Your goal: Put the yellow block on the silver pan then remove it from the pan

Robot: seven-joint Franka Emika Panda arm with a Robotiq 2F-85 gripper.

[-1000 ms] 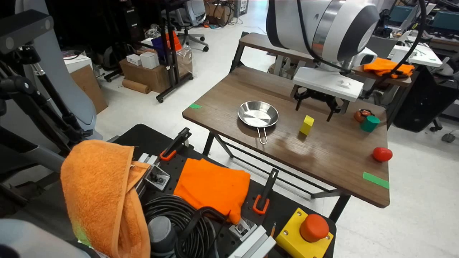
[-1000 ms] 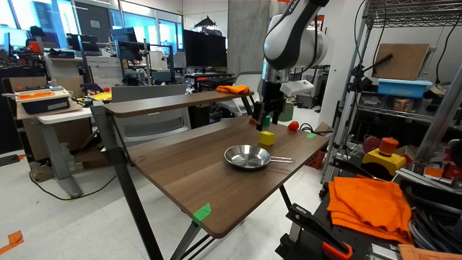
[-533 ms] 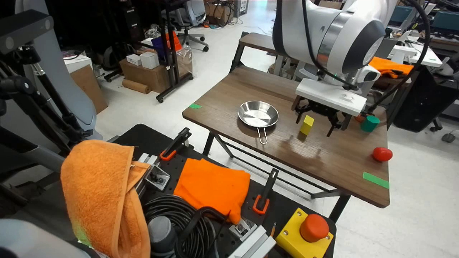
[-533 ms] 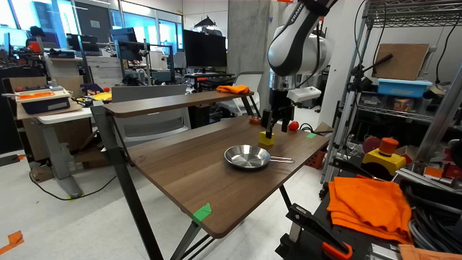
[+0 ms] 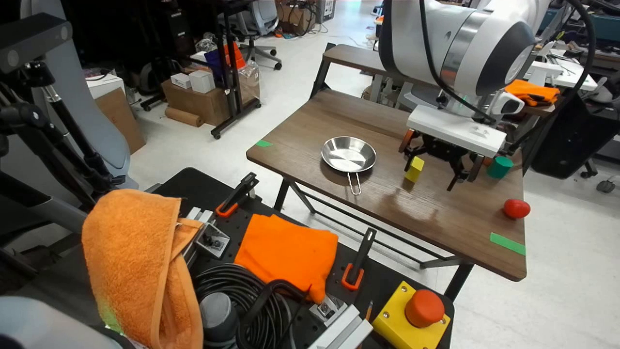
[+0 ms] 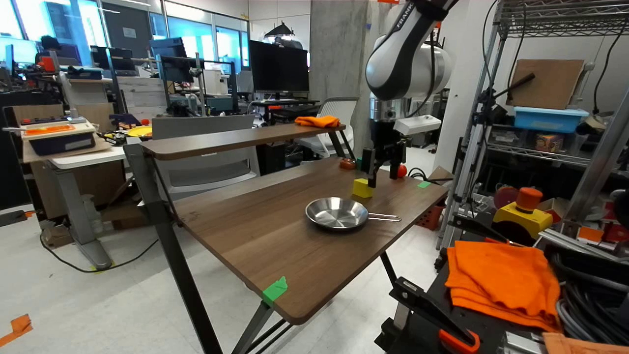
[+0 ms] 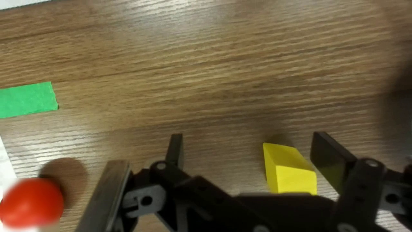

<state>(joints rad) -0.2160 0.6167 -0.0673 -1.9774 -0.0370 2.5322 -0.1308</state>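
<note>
The Robotiq gripper [image 5: 428,179] is spread wide with nothing in its grasp, low over the wood-topped desk [image 5: 315,121]; one finger [image 7: 328,161] stands just beside the yellow block [image 7: 289,170], and whether they touch I cannot tell. The block sits on the desktop, near the silver pan [image 6: 336,214] but apart from it. In the wrist view the gripper's dark body hides one end of the block, and in one exterior view a fingertip covers part of its edge. In an exterior view the red round object [image 6: 402,171] is partly behind a finger; in the wrist view it is blurred. The green tape strip [image 7: 29,100] runs off the wrist view's left edge. The orange round object [image 6: 347,163] is too small to identify. The Franka arm [image 6: 417,69] is cut off at the top of both exterior views
</note>
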